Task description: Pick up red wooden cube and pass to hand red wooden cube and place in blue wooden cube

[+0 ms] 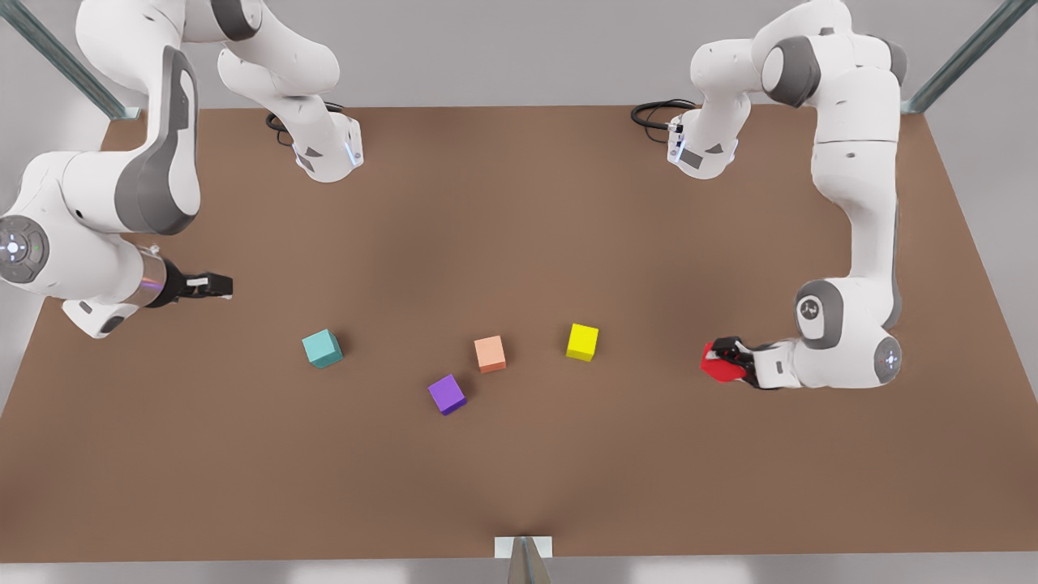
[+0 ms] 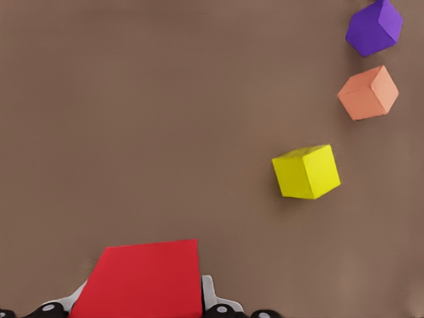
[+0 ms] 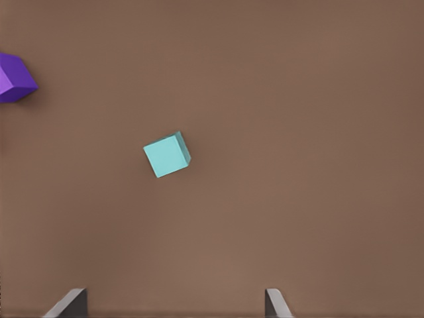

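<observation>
Two arms over a brown table (image 1: 519, 203), one gripping the red wooden cube (image 1: 718, 363).

At the front view's left, the right gripper (image 1: 217, 285) hangs above the table with its fingers (image 3: 69, 303) spread apart and holding nothing, waiting. Near it on the table sits the blue wooden cube (image 1: 323, 348), then the purple cube (image 1: 447, 394), the salmon-orange cube (image 1: 490, 354) and the yellow cube (image 1: 582, 341), all apart from one another. At the front view's right, the left gripper (image 1: 724, 362), the hand of the task, is closed around the red wooden cube, beyond the yellow cube and well apart from the blue one.
</observation>
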